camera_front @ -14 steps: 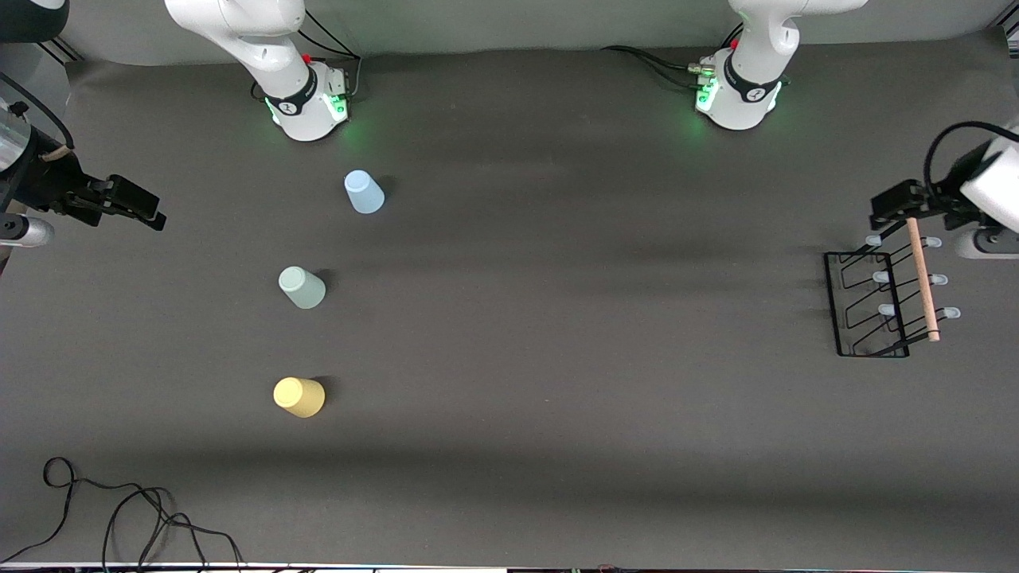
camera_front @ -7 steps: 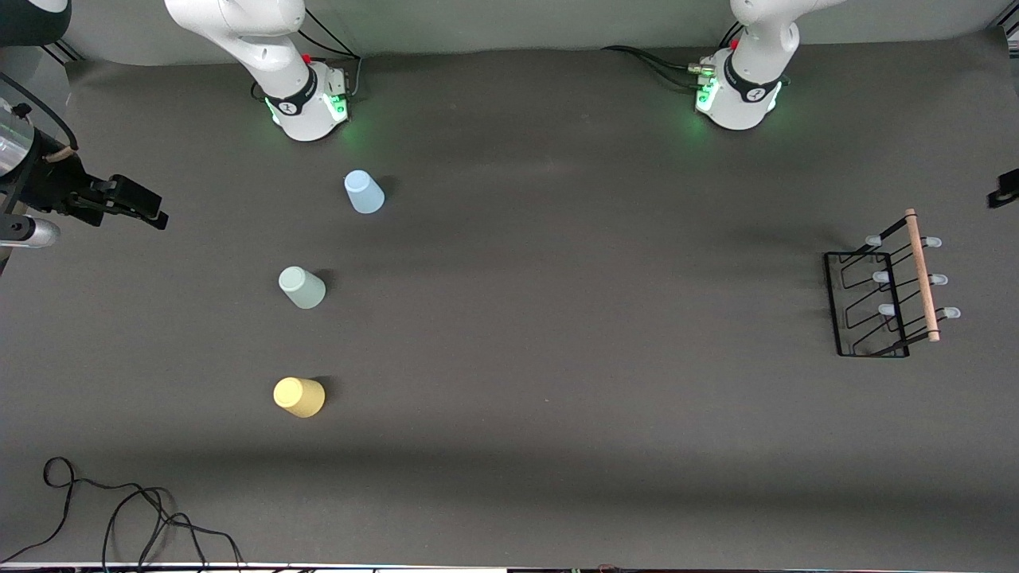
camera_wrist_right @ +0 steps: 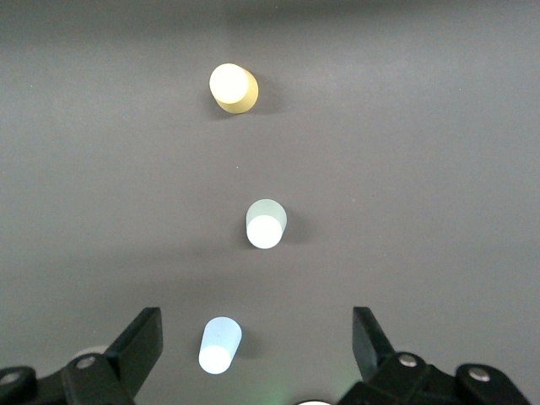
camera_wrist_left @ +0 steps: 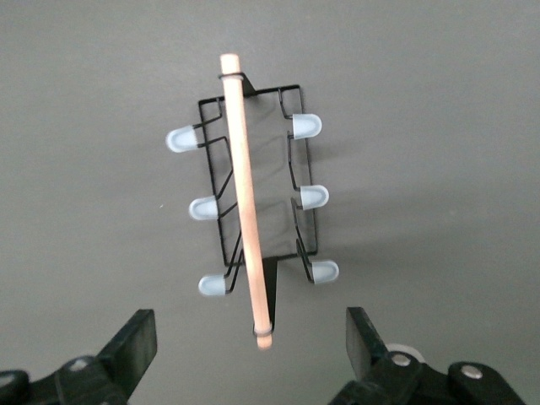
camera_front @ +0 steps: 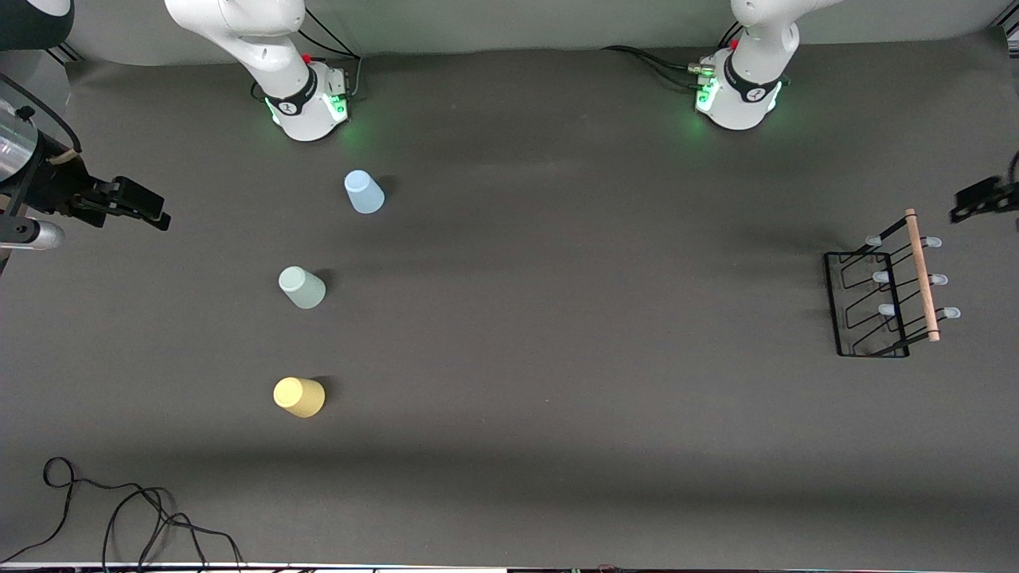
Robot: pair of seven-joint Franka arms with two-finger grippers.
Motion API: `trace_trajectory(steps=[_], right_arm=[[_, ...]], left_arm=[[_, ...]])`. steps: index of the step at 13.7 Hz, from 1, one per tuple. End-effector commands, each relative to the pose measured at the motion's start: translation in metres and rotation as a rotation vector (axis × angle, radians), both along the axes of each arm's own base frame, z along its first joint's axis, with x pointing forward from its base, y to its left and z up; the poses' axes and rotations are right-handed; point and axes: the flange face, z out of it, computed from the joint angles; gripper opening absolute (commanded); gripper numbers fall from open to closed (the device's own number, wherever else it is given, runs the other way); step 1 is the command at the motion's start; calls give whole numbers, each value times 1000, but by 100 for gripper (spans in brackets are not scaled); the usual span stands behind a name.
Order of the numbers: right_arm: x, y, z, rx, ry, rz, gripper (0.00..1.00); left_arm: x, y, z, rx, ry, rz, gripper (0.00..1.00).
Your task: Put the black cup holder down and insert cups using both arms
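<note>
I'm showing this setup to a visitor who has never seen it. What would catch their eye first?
Three upturned cups in a row toward the right arm's end of the table: light blue cup nearest the robots, pale green cup in the middle, yellow cup nearest the front camera. At the left arm's end stands the black cup holder with its wooden handle, all pegs bare.

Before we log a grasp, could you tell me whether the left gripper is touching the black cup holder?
Apart. In the left wrist view the left gripper hangs open, bare table showing between its fingers and the black cup holder.
</note>
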Motion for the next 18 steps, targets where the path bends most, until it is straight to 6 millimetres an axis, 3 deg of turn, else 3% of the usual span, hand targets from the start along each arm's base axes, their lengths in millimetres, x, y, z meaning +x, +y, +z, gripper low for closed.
trace_trajectory(steps=[1, 5, 7, 9, 13, 14, 15, 18], right_arm=[[1, 0, -15, -4, -5, 14, 96], [-4, 1, -54, -8, -31, 14, 96], [-3, -1, -78, -9, -7, 16, 97], [-8, -2, -115, -8, 4, 14, 99], [-14, 8, -199, 1, 4, 20, 100], [-16, 16, -221, -6, 16, 51, 100], [-18, 27, -239, -4, 0, 58, 100], [-26, 27, -286, -1, -19, -6, 100]], left_arm=[[-14, -1, -49, 9, -25, -43, 100], [-4, 5, -88, 1, -17, -94, 100], [-4, 18, -105, 4, -24, -74, 100], [-4, 19, -118, 7, -36, -73, 100], [-1, 14, -118, 9, -42, -71, 98], [0, 11, -118, 9, -44, -68, 90], [0, 11, -118, 9, -43, -56, 74], [1, 8, -117, 8, -39, -5, 11]])
